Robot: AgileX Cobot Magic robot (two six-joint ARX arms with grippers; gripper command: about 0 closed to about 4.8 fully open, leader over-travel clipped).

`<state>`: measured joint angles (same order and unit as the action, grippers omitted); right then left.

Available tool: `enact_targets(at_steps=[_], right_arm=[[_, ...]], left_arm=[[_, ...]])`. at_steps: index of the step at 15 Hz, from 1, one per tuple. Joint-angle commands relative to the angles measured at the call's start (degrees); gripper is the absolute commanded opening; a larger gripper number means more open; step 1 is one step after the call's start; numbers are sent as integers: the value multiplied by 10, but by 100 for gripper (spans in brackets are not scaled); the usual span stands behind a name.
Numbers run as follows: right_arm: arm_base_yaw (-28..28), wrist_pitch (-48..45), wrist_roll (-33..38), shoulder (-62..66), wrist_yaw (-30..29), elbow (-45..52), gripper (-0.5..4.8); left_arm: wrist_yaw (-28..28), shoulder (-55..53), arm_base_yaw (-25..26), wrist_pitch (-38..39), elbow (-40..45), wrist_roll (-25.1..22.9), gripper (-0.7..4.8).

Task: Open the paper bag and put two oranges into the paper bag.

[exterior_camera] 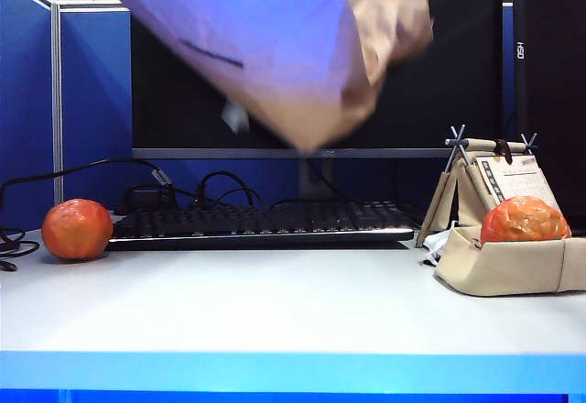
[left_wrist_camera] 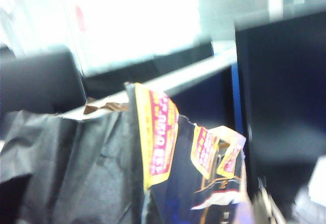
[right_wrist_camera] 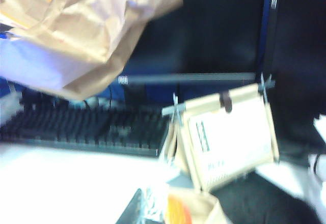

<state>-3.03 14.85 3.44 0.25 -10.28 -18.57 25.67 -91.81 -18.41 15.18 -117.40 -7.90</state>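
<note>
Brown kraft paper bag [exterior_camera: 275, 46]: hanging above the black keyboard [exterior_camera: 261, 223].
Left round orange [exterior_camera: 77, 229]: sitting on the white table [exterior_camera: 275, 311], left of keyboard.
Right round orange [exterior_camera: 524, 220]: lying in the beige fabric tray [exterior_camera: 504, 270], right of keyboard.

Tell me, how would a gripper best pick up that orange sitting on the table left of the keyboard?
Probably from straight above, fingers closing across its widest part. The orange is round and rests on the bare table, so no side is favoured, but the keyboard sits close on its right. Neither the left gripper nor the right gripper shows here; the paper bag hangs tilted in the air.
</note>
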Motion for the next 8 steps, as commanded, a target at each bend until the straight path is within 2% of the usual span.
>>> enact_targets(at_steps=[1, 4, 5, 6, 8], right_arm=[[0, -47, 0, -1, 1, -2, -6], [0, -57, 0, -1, 1, -2, -6], [0, -57, 0, -1, 1, -2, -6], [0, -57, 0, -1, 0, -2, -6], [0, -57, 0, -1, 0, -2, -6]], left_arm=[[-4, 91, -1, -158, 132, 45, -6], [-37, 215, -1, -398, 405, 126, -6], [-50, 253, -1, -455, 490, 151, -5], [-69, 298, -1, -492, 592, 154, -5], [-75, 325, -1, -492, 679, 159, -6]])
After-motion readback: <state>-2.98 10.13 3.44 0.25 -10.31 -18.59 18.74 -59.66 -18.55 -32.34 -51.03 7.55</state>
